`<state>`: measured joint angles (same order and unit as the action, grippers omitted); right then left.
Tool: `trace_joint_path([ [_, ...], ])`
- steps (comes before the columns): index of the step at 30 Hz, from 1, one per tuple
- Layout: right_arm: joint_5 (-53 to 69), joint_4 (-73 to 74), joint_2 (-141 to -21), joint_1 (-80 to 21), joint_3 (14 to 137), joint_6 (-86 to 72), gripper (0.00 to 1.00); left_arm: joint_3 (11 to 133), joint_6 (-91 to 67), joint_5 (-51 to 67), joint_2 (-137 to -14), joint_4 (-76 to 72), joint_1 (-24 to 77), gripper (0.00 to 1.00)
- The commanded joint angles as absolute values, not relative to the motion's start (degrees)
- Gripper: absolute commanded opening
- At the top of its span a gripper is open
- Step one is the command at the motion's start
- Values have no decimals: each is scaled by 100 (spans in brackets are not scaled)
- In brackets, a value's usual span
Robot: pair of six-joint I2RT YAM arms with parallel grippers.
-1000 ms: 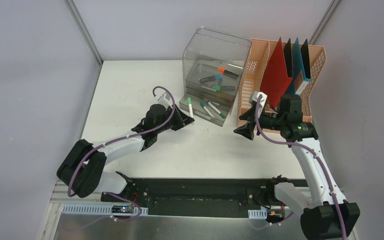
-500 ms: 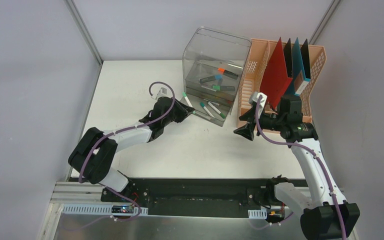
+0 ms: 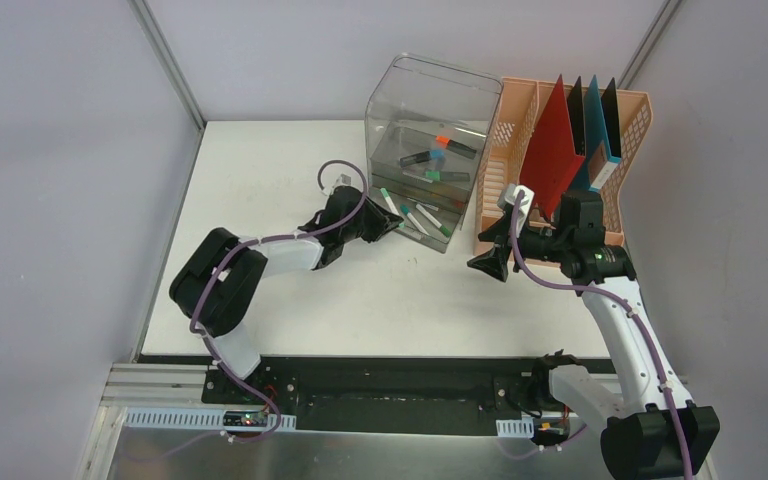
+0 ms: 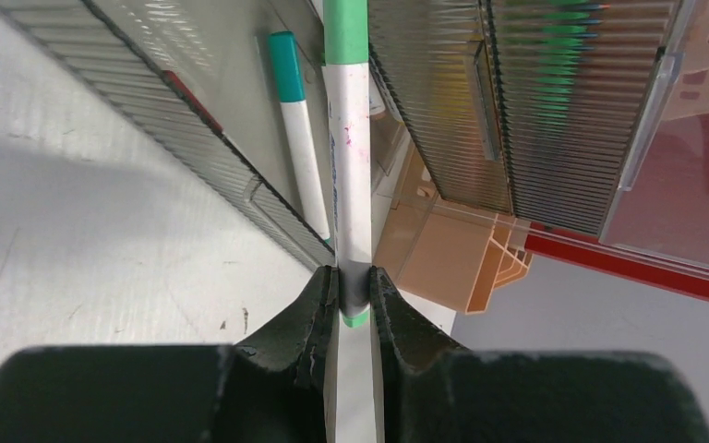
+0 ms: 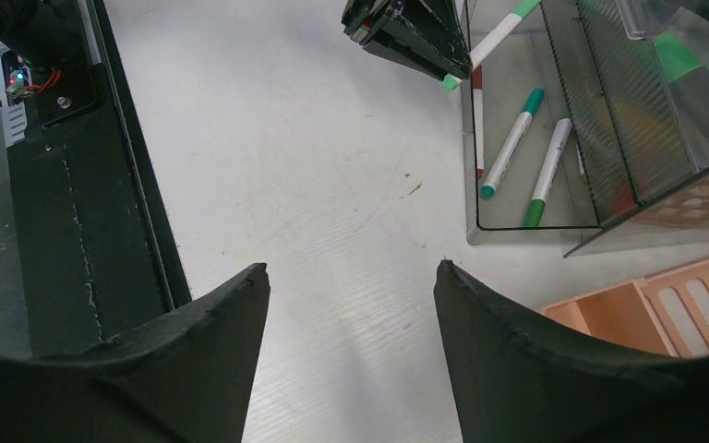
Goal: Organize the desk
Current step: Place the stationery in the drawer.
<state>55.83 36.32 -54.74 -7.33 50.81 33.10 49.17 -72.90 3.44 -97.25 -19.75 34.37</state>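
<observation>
The white desk carries a clear drawer unit with its lowest drawer pulled out. My left gripper is shut on a white marker with a green cap, gripping it near its tail end. The marker's capped end reaches over the open drawer, beside a teal-capped marker lying inside. From above, the left gripper sits at the drawer's front left corner. My right gripper stands open over bare desk, holding nothing, just to the right of the drawer.
A peach file rack with red, black and teal folders stands right of the drawer unit, close behind my right wrist. Upper drawers hold more markers. The black and metal rail runs along the front edge.
My left arm has reached forward and to the right, carrying the marker from in front of the drawer to over it. The right arm has not moved.
</observation>
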Motion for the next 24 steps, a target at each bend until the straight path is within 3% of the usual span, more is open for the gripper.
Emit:
trace_joint_path([
  [1, 5771, 3542, -5361, -686, 5098, 3384, 69, 5226, -7340, 657, -9875, -2419, 3375, 7],
  [7, 5778, 3542, -5366, -686, 5102, 3384, 68, 5326, -7266, 873, -10155, -2816, 3360, 17],
  [16, 5766, 3548, -5370, -677, 5089, 3400, 69, 5350, -7018, 1897, -10520, -4127, 3221, 43],
  [24, 5749, 3544, -5373, -659, 5080, 3410, 69, 4970, -6462, 2363, -10230, -4748, 3121, 50],
])
